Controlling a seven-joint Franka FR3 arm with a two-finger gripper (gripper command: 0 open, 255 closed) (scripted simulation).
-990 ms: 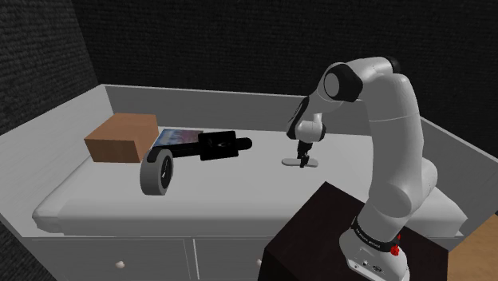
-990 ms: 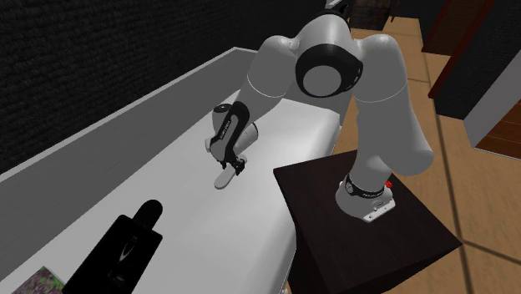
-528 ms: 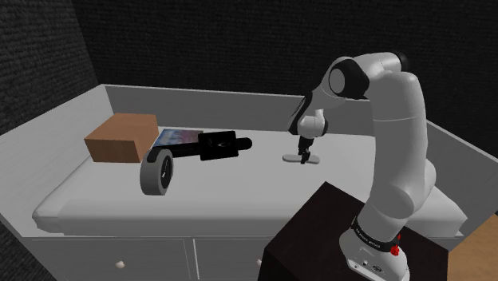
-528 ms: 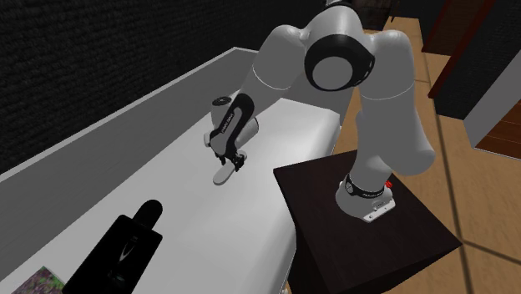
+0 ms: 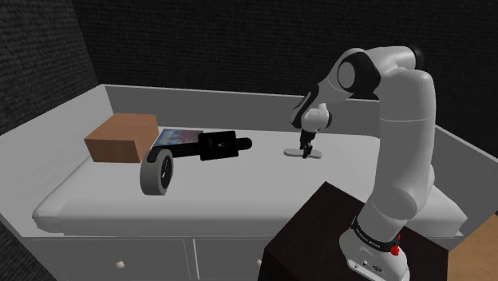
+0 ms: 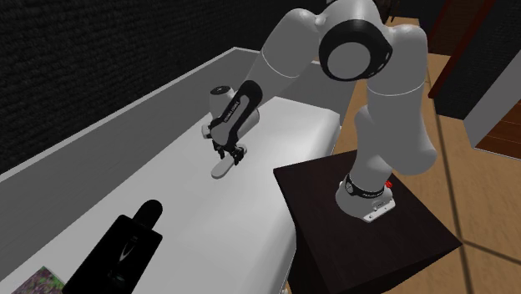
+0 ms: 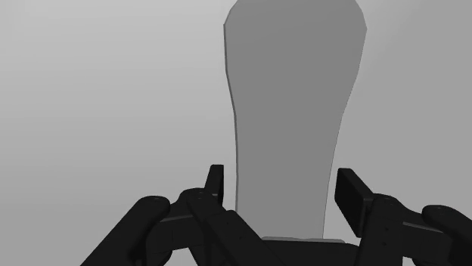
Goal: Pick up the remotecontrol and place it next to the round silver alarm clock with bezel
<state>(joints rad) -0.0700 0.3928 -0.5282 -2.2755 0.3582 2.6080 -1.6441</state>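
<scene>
The remote control (image 5: 313, 154) is a plain light grey, flat, elongated slab. My gripper (image 5: 305, 149) comes down on it from above, shut across its middle. The remote (image 6: 220, 170) hangs just above the white surface (image 5: 239, 191), with the gripper (image 6: 228, 155) clasping it. In the wrist view the remote (image 7: 295, 98) runs away from the gripper (image 7: 281, 189) with a black finger pressed on each side. The round silver alarm clock (image 5: 157, 173) stands on edge near the front of the surface, well off to the shoulder view's left of the gripper.
A black handled device (image 5: 219, 146) lies between clock and gripper, also shown as the black device (image 6: 125, 246). A brown box (image 5: 121, 137) and a flat patterned book (image 5: 175, 136) sit behind the clock. Raised white walls (image 5: 199, 99) border the surface. The dark stand (image 5: 335, 239) is at the front.
The gripper has risen a little with the remote in it, lifting the remote off the surface. The arm's elbow has gone up. Nothing else moved.
</scene>
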